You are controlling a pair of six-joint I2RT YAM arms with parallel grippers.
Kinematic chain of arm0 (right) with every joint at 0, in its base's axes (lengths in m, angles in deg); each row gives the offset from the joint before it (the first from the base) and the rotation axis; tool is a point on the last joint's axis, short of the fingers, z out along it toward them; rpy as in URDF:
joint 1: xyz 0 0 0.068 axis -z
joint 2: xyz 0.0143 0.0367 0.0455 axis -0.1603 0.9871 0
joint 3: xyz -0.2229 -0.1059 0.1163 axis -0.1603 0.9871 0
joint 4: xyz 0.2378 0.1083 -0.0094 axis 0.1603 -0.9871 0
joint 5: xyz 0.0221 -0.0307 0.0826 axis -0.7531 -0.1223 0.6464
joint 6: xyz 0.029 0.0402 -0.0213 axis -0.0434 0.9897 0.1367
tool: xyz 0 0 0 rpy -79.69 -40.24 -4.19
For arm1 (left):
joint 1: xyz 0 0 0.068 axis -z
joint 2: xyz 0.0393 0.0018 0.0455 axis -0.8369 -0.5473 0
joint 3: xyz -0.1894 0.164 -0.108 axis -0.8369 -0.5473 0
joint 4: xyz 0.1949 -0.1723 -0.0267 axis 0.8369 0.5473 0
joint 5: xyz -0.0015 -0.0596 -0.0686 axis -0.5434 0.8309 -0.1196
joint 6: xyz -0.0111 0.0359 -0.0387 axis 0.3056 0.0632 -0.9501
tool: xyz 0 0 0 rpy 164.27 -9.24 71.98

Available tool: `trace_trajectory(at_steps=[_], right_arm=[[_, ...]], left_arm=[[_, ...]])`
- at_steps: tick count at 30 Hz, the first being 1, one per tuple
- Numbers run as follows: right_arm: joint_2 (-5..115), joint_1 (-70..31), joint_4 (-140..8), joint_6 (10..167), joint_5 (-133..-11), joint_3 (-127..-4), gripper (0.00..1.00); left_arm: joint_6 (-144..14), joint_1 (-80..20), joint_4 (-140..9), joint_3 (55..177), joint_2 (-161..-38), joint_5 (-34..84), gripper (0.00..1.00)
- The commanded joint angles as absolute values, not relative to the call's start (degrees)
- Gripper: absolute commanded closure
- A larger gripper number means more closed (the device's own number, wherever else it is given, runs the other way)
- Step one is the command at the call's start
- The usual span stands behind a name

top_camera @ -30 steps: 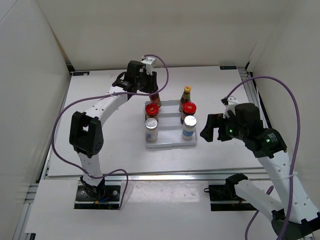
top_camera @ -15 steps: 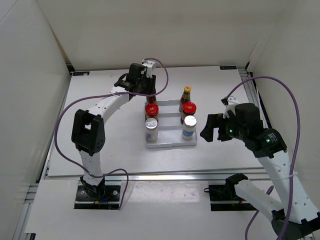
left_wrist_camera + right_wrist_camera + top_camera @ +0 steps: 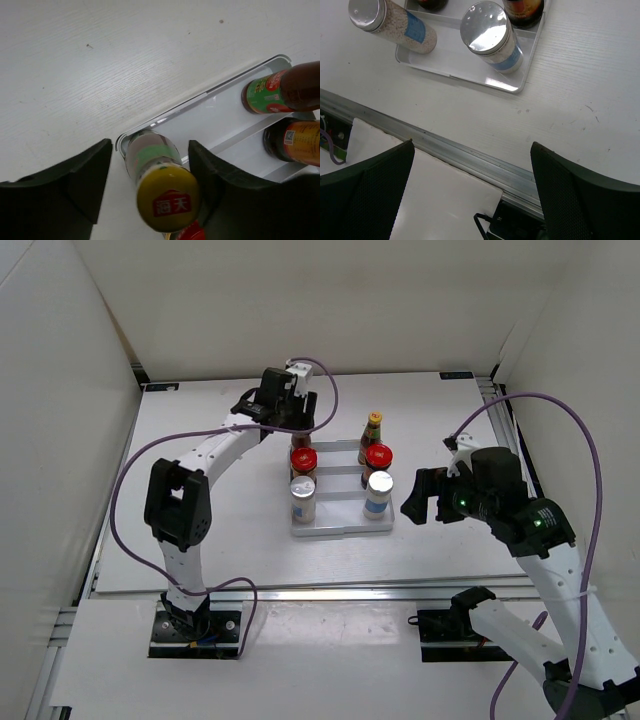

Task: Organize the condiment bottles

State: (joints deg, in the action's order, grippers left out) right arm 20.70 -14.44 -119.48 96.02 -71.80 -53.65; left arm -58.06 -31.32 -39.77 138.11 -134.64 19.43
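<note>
A yellow-capped sauce bottle (image 3: 167, 197) stands upright in the far left corner of the white tray (image 3: 225, 107). My left gripper (image 3: 150, 147) is open around it, with a gap showing on its left side. In the top view this gripper (image 3: 297, 422) hides most of that bottle. The second sauce bottle (image 3: 372, 425) stands in the far right corner. Behind the two white shakers (image 3: 303, 498) (image 3: 378, 492) are two red-lidded jars (image 3: 303, 460) (image 3: 378, 456). My right gripper (image 3: 418, 496) hangs open and empty to the right of the tray (image 3: 340, 512).
The right wrist view looks down on both shakers (image 3: 390, 25) (image 3: 490, 37), the tray's near edge (image 3: 455, 60) and the metal rail (image 3: 470, 160) along the table front. White walls enclose the table on three sides.
My left gripper has opened and let go of the sauce bottle, which now stands in the tray's far left corner. The right arm has not moved.
</note>
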Motion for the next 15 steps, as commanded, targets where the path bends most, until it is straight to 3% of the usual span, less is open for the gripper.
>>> trace_trajectory(at_steps=[1,2,15], right_arm=[[19.84,-14.51,-119.24,95.49,-71.51,-55.51,0.00],[19.84,-14.51,-119.24,95.49,-71.51,-55.51,0.00],[19.84,-14.51,-122.14,93.21,-77.04,-59.90,0.00]], left_arm=[[-57.90,-30.71,-41.42,139.52,-131.99,18.55,0.25],[-57.90,-30.71,-41.41,140.04,-131.98,18.03,0.00],[-57.20,-31.23,-38.77,146.45,-122.24,12.14,0.00]])
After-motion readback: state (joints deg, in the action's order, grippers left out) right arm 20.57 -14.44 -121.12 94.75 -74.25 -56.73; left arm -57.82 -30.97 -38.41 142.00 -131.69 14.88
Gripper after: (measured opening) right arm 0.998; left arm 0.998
